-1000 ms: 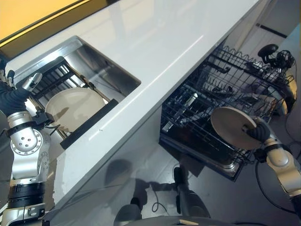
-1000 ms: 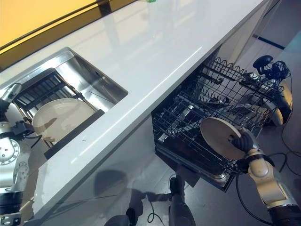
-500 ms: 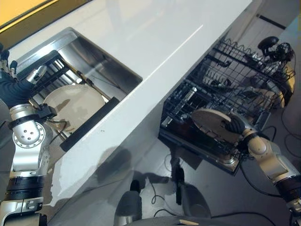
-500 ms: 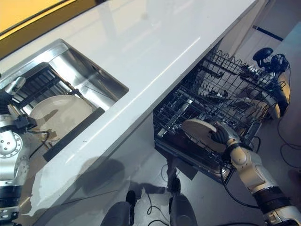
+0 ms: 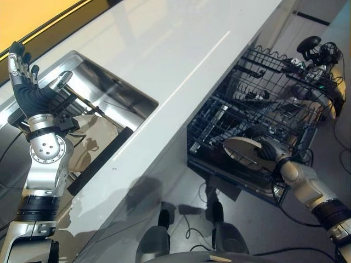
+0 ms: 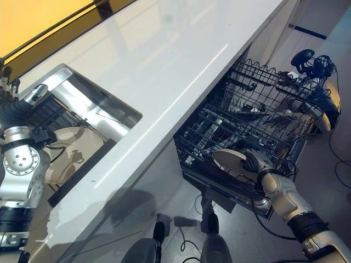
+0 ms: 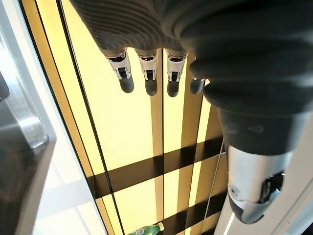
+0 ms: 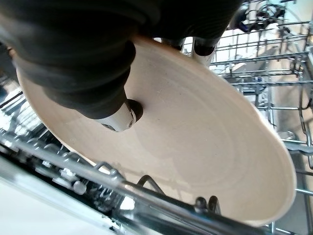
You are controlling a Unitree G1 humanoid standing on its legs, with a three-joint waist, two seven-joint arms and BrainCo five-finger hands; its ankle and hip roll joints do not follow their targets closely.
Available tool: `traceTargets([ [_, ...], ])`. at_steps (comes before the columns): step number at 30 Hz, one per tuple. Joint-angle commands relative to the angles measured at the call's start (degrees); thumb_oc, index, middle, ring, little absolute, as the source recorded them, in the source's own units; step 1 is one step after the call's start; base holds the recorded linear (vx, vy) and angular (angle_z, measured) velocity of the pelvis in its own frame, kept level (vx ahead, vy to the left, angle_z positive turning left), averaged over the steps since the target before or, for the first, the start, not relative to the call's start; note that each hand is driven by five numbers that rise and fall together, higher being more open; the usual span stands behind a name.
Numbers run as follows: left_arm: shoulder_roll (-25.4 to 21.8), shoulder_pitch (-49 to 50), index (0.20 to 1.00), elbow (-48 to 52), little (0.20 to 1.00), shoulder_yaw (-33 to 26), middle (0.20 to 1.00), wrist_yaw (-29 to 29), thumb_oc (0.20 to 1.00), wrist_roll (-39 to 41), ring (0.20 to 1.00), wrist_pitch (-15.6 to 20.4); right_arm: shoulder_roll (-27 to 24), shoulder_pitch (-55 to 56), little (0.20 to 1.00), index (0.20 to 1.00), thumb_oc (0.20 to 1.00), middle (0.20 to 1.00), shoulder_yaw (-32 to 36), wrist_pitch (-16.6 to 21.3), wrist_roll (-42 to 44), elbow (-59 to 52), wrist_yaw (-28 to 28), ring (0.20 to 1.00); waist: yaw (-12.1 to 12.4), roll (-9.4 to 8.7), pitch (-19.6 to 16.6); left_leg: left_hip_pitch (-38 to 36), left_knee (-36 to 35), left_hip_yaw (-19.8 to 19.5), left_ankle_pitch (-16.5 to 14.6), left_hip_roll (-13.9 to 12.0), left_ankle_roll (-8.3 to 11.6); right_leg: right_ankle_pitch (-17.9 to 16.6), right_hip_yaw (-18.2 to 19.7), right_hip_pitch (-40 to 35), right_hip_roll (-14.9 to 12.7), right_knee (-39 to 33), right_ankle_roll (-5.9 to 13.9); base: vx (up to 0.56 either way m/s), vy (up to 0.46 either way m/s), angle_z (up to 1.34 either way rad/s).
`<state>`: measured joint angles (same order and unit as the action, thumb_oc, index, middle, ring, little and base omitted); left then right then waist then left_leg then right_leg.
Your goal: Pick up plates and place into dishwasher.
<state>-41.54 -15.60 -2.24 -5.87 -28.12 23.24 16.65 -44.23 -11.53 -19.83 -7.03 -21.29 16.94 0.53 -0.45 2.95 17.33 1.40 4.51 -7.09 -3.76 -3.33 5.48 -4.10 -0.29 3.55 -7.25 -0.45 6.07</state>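
A beige plate point(image 5: 241, 149) is held steeply tilted, low over the front of the pulled-out dishwasher rack point(image 5: 204, 136). My right hand point(image 5: 269, 149) is shut on its near rim. In the right wrist view the thumb point(image 8: 116, 116) presses on the plate's face point(image 8: 205, 156), and the rack's wires run just under the rim. A second beige plate point(image 6: 74, 148) rests in the sink point(image 5: 118, 90), partly hidden by my left arm. My left hand point(image 5: 23, 76) is raised above the sink's left end, open, holding nothing, with its fingers point(image 7: 146, 76) straight.
A long white counter point(image 5: 181, 49) runs between the sink and the dishwasher. A black drying frame point(image 5: 104, 156) lies across the sink's near side. Dark utensils point(image 5: 258, 98) sit further back in the rack. A black device point(image 5: 310, 46) stands beyond it.
My right hand turned the plate a little and lowered it towards the rack's front. My left hand moved level beside the sink. The camera shifted a little.
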Motion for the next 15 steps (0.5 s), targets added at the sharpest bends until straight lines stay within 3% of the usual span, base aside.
traceTargets([
  [1, -1.97, -0.64, 1.0, 1.81, 1.0, -2.94, 1.0, 1.4, 1.0, -1.38, 1.0, 0.99, 3.91, 10.79, 1.0, 1.0, 1.0, 1.0, -5.34, 0.07, -0.31, 0.36, 1.64, 1.0, 0.46, -0.33, -3.61, 3.79, -1.85, -0.65, 3.27, -0.71, 0.77, 8.78, 2.02, 0.96, -1.7, 7.98, 2.04, 0.08, -0.021, 0.0],
  [12, -0.79, 2.95, 1.0, 1.28, 1.0, -5.79, 1.0, 3.13, 1.0, -4.37, 1.0, -1.39, 6.31, 15.48, 1.0, 1.0, 1.0, 1.0, 0.94, -0.53, -0.18, -2.64, -0.58, 1.0, 0.3, -1.01, -7.29, 0.51, -3.78, 0.01, 4.05, -1.85, 1.04, 7.94, 1.57, -2.55, -0.78, 5.91, 2.09, 0.06, -0.017, 0.01],
  [15, -1.55, 4.27, 1.0, -0.43, 1.0, -7.09, 1.0, 3.47, 1.0, -5.67, 1.0, -4.05, 5.96, 16.19, 1.0, 1.0, 1.0, 1.0, 4.0, -1.22, -0.2, -5.03, -2.02, 1.0, 0.26, -1.15, -8.14, -0.53, -4.67, 0.08, 4.23, -2.2, 1.07, 7.93, 1.27, -3.4, -0.45, 5.46, 2.14, 0.01, -0.022, 0.02],
])
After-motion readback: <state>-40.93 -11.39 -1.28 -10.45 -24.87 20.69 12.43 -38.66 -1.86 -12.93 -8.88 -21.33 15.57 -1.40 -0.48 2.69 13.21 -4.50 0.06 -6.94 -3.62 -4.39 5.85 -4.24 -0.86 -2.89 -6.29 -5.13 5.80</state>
